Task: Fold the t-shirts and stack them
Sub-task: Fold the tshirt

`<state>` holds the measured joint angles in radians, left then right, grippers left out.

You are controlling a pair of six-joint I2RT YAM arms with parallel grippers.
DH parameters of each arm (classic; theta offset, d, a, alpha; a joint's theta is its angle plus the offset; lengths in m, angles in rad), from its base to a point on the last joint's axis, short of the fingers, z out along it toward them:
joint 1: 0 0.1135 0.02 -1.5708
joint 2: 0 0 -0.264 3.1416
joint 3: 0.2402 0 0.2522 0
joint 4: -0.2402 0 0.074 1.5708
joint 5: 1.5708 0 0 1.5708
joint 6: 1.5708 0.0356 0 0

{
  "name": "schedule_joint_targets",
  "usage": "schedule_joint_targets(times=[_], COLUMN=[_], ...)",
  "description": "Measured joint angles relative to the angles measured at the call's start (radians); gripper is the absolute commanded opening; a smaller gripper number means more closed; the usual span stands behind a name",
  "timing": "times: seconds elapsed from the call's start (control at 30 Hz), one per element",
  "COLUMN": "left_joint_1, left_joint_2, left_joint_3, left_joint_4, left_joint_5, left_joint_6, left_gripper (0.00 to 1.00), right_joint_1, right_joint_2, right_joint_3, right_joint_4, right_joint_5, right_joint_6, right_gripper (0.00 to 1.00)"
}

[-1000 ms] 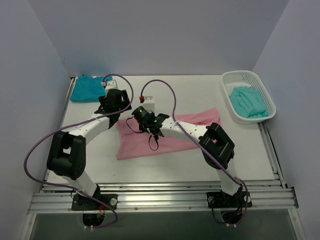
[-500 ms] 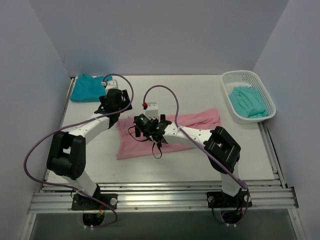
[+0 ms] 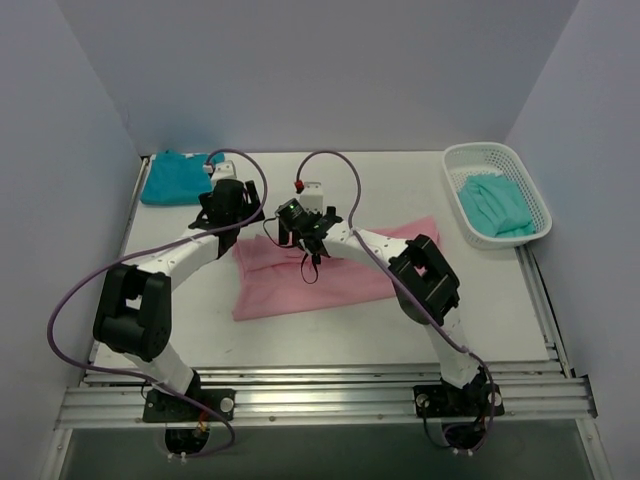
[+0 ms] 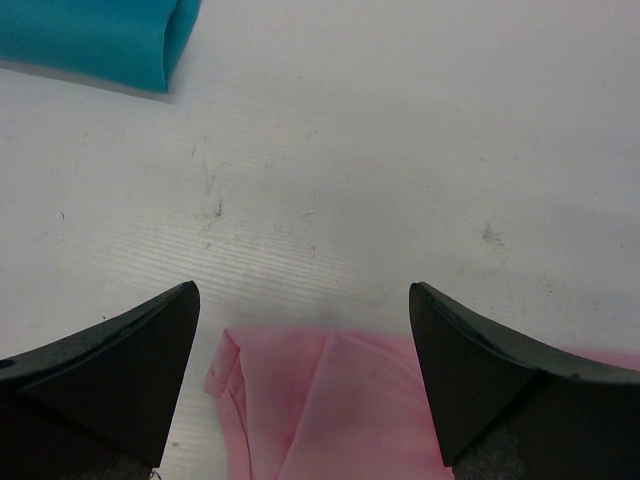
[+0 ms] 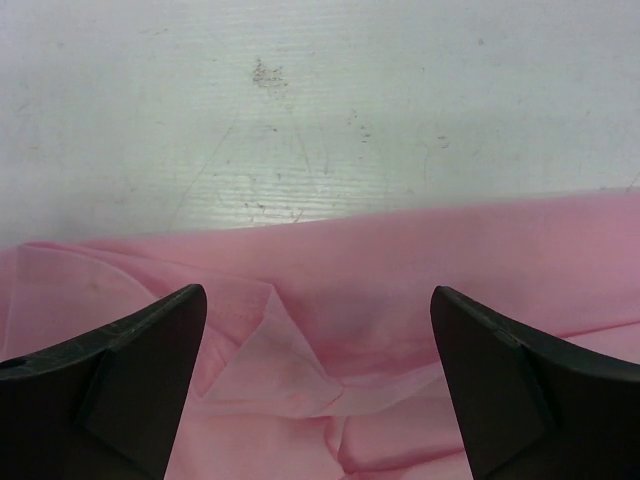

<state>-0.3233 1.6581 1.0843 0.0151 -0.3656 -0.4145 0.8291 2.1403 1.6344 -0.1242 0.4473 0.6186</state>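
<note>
- The pink t-shirt lies flat at the middle of the desk. Its long axis runs from 8 o'clock to 2 o'clock in the top view.
- The shirt's far edge is a fairly straight line. Its 2 o'clock end reaches toward the basket but stays apart from it.
- The left gripper hangs over the shirt's 10 o'clock corner with its fingers spread wide and nothing between them. In the left wrist view that corner shows a small folded-over hem at 7 o'clock.
- The right gripper sits over the far edge near the shirt's middle, equally wide open and holding nothing. Beneath it a thin flap of pink cloth lies doubled on the layer below, its crease pointing to 6 o'clock.
- I cannot tell whether either gripper's fingertips touch the cloth.
- The deep teal t-shirt lies folded at the desk's 10 o'clock corner, against the left wall and well apart from the pink one.
- The mint-teal t-shirt lies crumpled inside the basket at 2 o'clock.
- Bare desk runs along 12 o'clock between the teal shirt and the basket.
- Another bare strip lies at 6 o'clock, between the pink shirt's near edge and the arm bases.
- The two forearms converge over the pink shirt, close together at its far edge.
</note>
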Motion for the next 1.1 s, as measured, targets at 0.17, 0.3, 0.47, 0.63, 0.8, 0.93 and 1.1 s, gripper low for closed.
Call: schedule_joint_targets(times=[0.17, 0.3, 0.47, 0.63, 0.8, 0.93, 1.1], left_joint_1=[0.000, 0.000, 0.000, 0.000, 0.000, 0.000, 0.000], left_joint_2=[0.000, 0.000, 0.004, 0.008, 0.008, 0.008, 0.008], left_joint_3=[0.000, 0.000, 0.000, 0.000, 0.000, 0.000, 0.000], left_joint_4=[0.005, 0.005, 0.006, 0.008, 0.013, 0.013, 0.013], left_joint_5=[0.000, 0.001, 0.004, 0.004, 0.004, 0.004, 0.004], left_joint_6=[0.001, 0.000, 0.000, 0.001, 0.001, 0.001, 0.001], left_gripper=[0.95, 0.95, 0.95, 0.95, 0.95, 0.95, 0.95], right_joint_1=[-0.015, -0.006, 0.016, 0.033, 0.039, 0.039, 0.039], right_joint_2=[0.018, 0.018, 0.018, 0.018, 0.018, 0.018, 0.018], right_joint_3=[0.010, 0.015, 0.015, 0.002, -0.033, -0.038, -0.038], right_joint_4=[-0.008, -0.008, -0.008, -0.003, -0.001, 0.000, 0.000], right_joint_5=[-0.018, -0.024, -0.029, -0.031, -0.037, -0.037, -0.037], right_joint_6=[-0.007, -0.010, -0.010, -0.006, 0.006, 0.009, 0.009], right_gripper=[0.86, 0.85, 0.82, 0.82, 0.78, 0.76, 0.67])
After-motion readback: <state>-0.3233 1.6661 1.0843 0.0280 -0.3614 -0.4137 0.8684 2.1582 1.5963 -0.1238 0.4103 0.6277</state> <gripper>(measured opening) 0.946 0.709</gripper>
